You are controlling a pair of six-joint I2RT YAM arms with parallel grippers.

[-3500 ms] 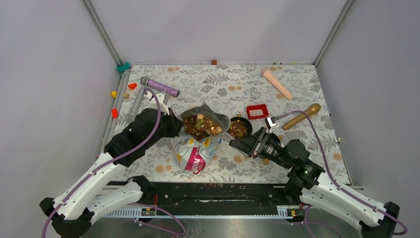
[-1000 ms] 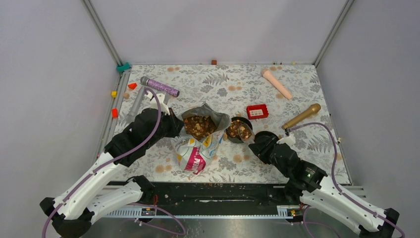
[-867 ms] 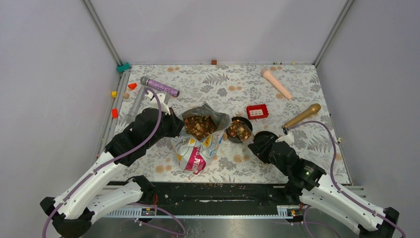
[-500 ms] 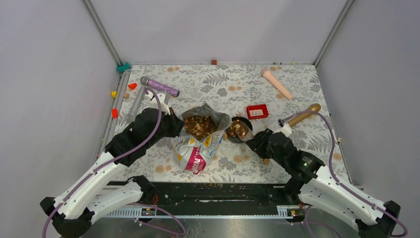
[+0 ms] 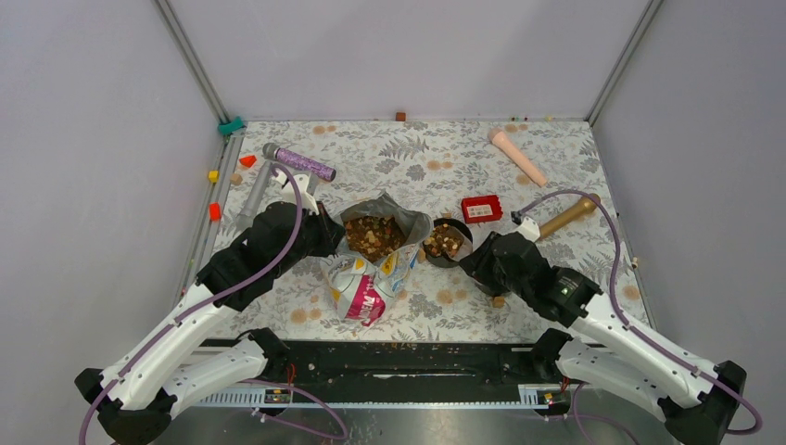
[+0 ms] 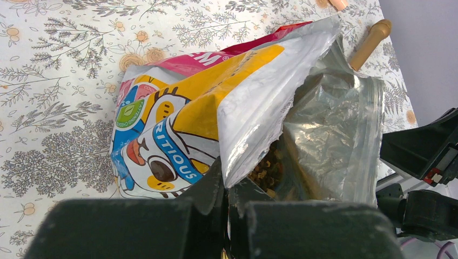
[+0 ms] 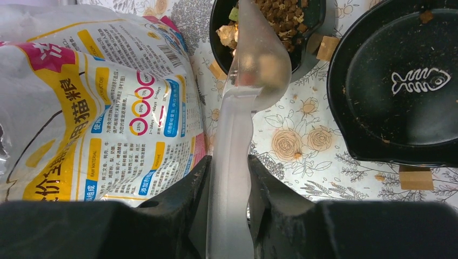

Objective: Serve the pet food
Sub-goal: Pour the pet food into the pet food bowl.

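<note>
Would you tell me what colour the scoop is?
The scoop is clear, colourless plastic; it shows best in the right wrist view.

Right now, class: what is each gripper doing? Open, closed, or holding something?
Left gripper: closed, pinching the open rim of the pet food bag.
Right gripper: closed on the handle of the clear scoop.

Bright, even overhead light; soft shadows, little blur.
</note>
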